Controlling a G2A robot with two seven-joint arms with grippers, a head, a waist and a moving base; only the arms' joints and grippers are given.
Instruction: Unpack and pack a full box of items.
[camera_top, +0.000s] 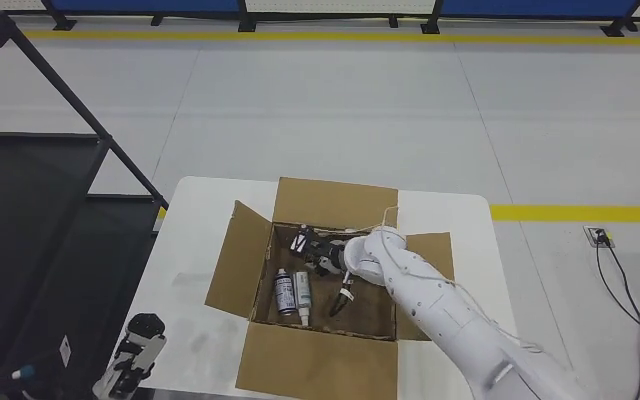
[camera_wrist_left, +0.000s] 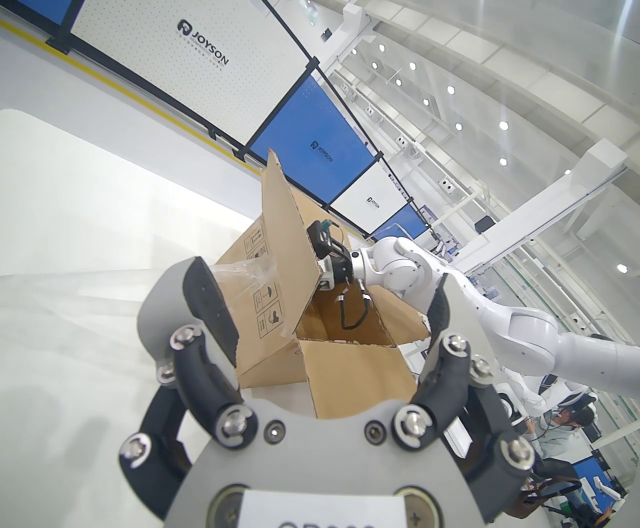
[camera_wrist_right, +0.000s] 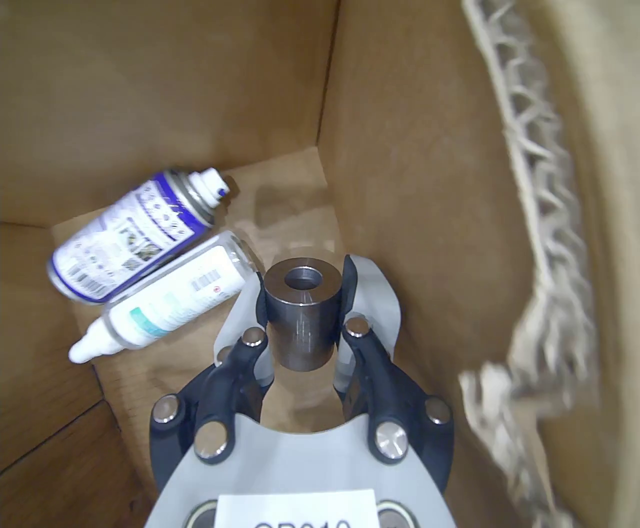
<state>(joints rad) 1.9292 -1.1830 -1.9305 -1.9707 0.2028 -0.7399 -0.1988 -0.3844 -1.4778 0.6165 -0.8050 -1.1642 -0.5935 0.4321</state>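
Box (camera_top: 335, 202) open, with the spray can (camera_wrist_right: 130, 235) and white bottle (camera_wrist_right: 175, 300) lying on its floor. My right gripper (camera_wrist_right: 303, 292) is inside the box, pinching a metal sleeve (camera_wrist_right: 300, 325) just beside the bottle. My left gripper (camera_wrist_left: 322, 300) is spread, well outside the box. Probably unpacking: next, lift straight up, clear of the box wall.

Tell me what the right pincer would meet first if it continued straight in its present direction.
The right pincer, shut on the metal cylinder, would probably meet the bare floor of the box, cylinder first. The white bottle lies just beside that line; depth is unclear.
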